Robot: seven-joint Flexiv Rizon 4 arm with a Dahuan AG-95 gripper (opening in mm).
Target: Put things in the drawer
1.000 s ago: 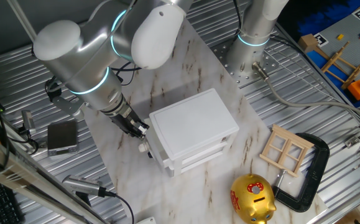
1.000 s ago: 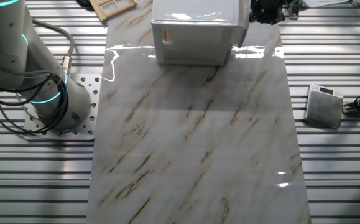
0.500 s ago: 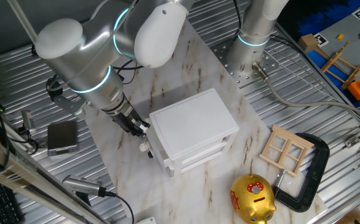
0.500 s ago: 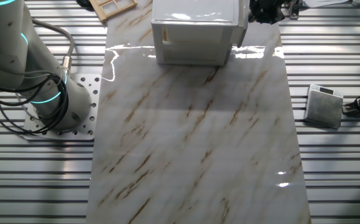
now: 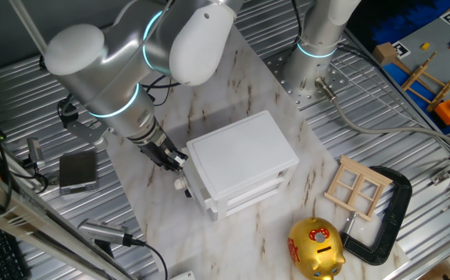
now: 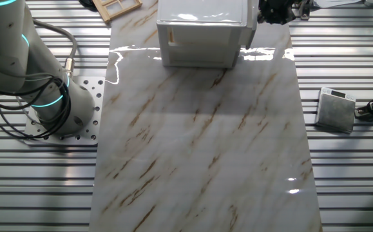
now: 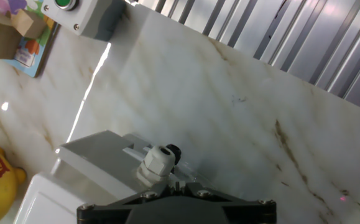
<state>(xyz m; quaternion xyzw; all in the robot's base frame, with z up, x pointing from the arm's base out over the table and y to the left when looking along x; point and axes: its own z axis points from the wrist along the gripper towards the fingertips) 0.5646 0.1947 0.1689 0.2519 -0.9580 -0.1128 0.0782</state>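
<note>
The small white cabinet stands on the marble board, and its drawer is pushed in. My gripper is pressed against the cabinet's left front, at the upper corner. In the hand view a small round white knob sits right at my fingertips, and the gripper has its dark fingers drawn together above the knob. From the other fixed view the gripper shows at the cabinet's right side, at the top edge of the picture. A gold piggy bank lies in front of the cabinet.
A wooden window frame and a black clamp lie to the right of the cabinet. A grey box sits on the ribbed table at the left. The second arm's base stands at the back.
</note>
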